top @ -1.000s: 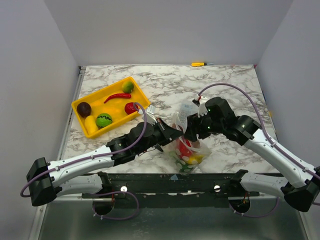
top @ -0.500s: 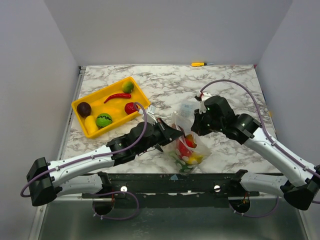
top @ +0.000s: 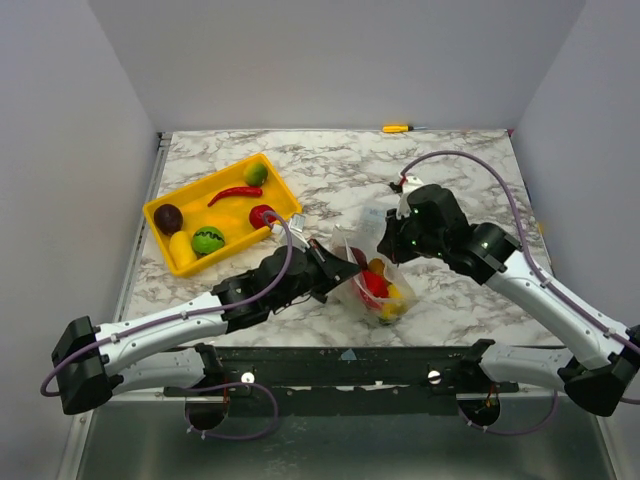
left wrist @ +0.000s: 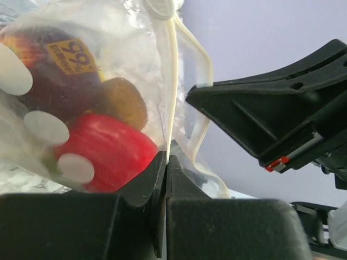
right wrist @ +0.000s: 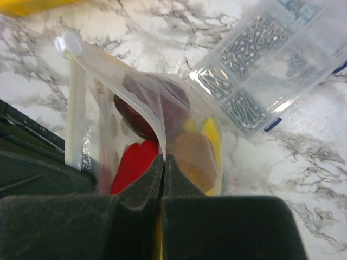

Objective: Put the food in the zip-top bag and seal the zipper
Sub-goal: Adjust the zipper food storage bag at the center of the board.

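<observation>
The right gripper [right wrist: 162, 162] is pressed together on the film of the zip-top bag [right wrist: 97, 108] at its mouth, and the left gripper [left wrist: 165, 165] pinches the zipper [left wrist: 171, 81] strip. The bag hangs between them, red and yellow food [top: 378, 287] inside, with more in the yellow tray [top: 200, 182]. I'd guess sealing comes next: run a pinch along the strip

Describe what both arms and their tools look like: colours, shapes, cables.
The left arm and right arm have slim white links between bulky black joint housings. A thin purple cable loops along each: left cable, right cable. The left tool and right tool are matte black, each with two flat, wedge-shaped fingers.
</observation>
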You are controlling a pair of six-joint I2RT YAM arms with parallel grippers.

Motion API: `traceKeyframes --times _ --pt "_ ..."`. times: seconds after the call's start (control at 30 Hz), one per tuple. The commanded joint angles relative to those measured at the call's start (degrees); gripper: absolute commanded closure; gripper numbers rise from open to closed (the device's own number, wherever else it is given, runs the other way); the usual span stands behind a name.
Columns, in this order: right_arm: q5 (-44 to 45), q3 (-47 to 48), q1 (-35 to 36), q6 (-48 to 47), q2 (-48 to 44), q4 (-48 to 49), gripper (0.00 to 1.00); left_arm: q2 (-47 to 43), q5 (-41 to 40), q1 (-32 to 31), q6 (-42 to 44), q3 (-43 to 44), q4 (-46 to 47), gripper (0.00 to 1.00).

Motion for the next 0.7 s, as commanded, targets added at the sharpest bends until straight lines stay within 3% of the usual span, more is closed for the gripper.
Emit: traceKeyframes --times 0.0,0.17,0.3,0.53,0.67 --pt "-0.5 -0.2 0.3 0.8 1.7 1.2 0.99 0.0 1.1 0.5 -0.8 0.6 1.5 1.00" --pt "-7.5 5.2 0.3 1.0 0.1 1.5 0.99 -1.7 -1.1 0.4 1.2 2.2 -0.3 1.00" --pt "-5.6 2.6 0.2 0.2 -0.6 3.5 0.99 -1.9 -1.8 0.7 -2.6 -2.3 2.1 1.00" --pt "-5.3 -2.9 0.2 -1.1 -2.3 7.7 1.00 -5.7 -1.1 2.2 1.1 -8.7 8.3 1.00" --pt "-5.0 -4.3 0.2 -1.5 -2.1 8.5 1.00 -7.7 2.9 4.4 7.3 -10.2 12.5 0.77"
